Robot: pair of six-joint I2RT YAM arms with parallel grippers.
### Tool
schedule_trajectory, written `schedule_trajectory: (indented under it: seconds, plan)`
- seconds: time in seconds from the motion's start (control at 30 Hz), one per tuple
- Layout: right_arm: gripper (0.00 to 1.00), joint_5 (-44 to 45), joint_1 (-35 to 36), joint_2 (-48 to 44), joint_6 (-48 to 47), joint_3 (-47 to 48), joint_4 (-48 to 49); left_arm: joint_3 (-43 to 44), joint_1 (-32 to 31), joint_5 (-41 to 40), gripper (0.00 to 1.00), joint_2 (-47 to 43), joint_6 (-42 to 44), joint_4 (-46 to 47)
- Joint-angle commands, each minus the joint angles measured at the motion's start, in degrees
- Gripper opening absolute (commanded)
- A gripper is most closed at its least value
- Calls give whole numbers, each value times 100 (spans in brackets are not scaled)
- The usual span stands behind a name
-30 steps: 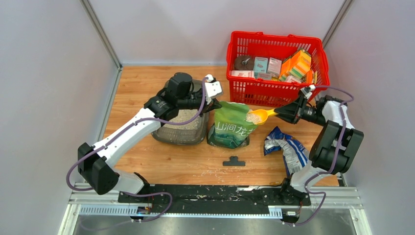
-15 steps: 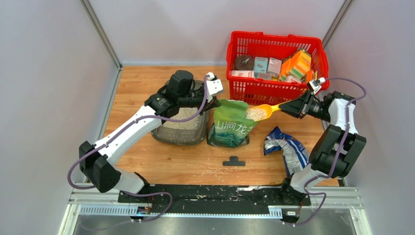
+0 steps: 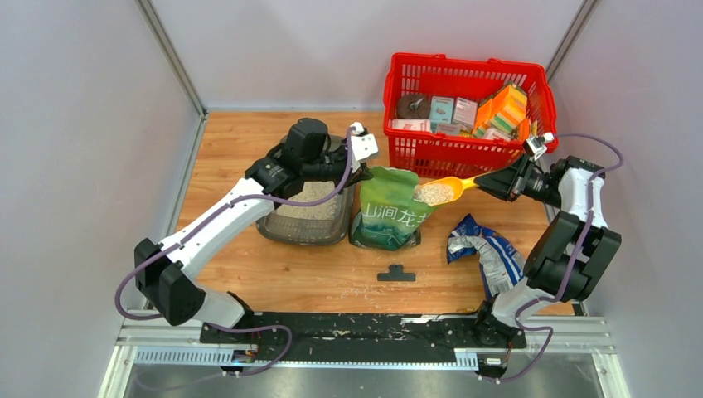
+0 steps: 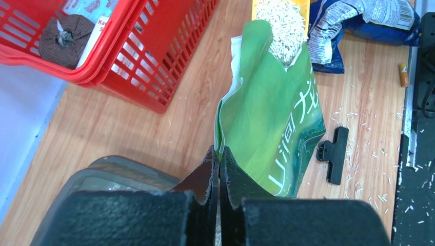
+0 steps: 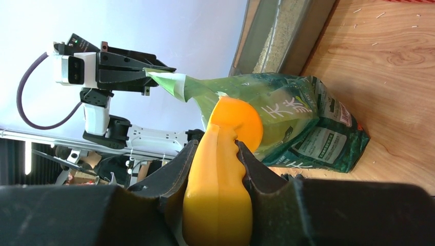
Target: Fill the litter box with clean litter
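The dark grey litter box (image 3: 308,217) sits left of centre and holds pale litter (image 3: 307,199); its rim shows in the left wrist view (image 4: 107,171). A green litter bag (image 3: 390,211) stands just right of it. My left gripper (image 3: 363,172) is shut on the bag's top edge (image 4: 219,148), holding it up. My right gripper (image 3: 491,182) is shut on the handle of a yellow scoop (image 3: 443,190), also in the right wrist view (image 5: 220,174). The scoop is heaped with litter (image 4: 281,25) and hovers above the bag's right top corner.
A red wire basket (image 3: 468,104) full of boxes stands at the back right. A crumpled blue-white bag (image 3: 485,249) lies right of the green bag. A black clip (image 3: 396,273) lies in front. Loose granules are scattered on the wooden table (image 3: 249,274).
The right gripper has kept the loaded scoop at the bag's mouth and barely moved it. The left arm keeps its hold on the bag edge.
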Motion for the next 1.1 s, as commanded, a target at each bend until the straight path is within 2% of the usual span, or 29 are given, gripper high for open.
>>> schedule_trajectory:
  seconds: [0.0, 0.33, 0.47, 0.57, 0.6, 0.63, 0.67, 0.7, 0.73, 0.8, 0.93, 0.97, 1.03, 1.07]
  plan:
    - [0, -457, -23, -222, -20, 158, -1695, 508, 117, -410, 0, -7, 184, 222]
    - [0, 246, 153, -512, 147, 105, -1686, 587, -85, -261, 0, 29, 26, 196]
    - [0, 334, 153, -626, 559, 35, -1423, 649, -120, -208, 0, 2, -10, 117]
    - [0, 762, 144, -958, 2023, -262, -389, 649, -121, -199, 0, -6, 17, 55]
    - [0, 965, 144, -1196, 2724, -447, 1041, 640, -129, -199, 0, 2, 17, 46]
    - [0, 1472, 109, -1468, 4663, -736, 1969, 649, -121, -190, 0, -6, 17, 38]
    - [0, 1608, 109, -2062, 5370, -1243, 2805, 667, -129, -208, 0, -6, 17, 29]
    - [0, 1618, 135, -2260, 6195, -1553, 4502, 658, -129, -208, 0, -6, 25, 29]
    - [0, 1679, 257, -2436, 7404, -1773, 5250, 658, -129, -225, 0, -15, 25, 37]
    - [0, 1706, 381, -2525, 7881, -2012, 6054, 649, -121, -260, 0, -41, 34, 29]
    - [0, 1496, 434, -2455, 7899, -2416, 6249, 597, -129, -304, 0, -85, 69, 38]
    - [0, 1373, 425, -2438, 8247, -2574, 6929, 588, -121, -322, 0, -94, 61, 55]
    - [0, 1127, 373, -2376, 8557, -3005, 7557, 553, -121, -374, 0, -103, 35, 81]
    - [0, 1038, 372, -2341, 9081, -3154, 8508, 535, -121, -462, 0, -103, -9, 125]
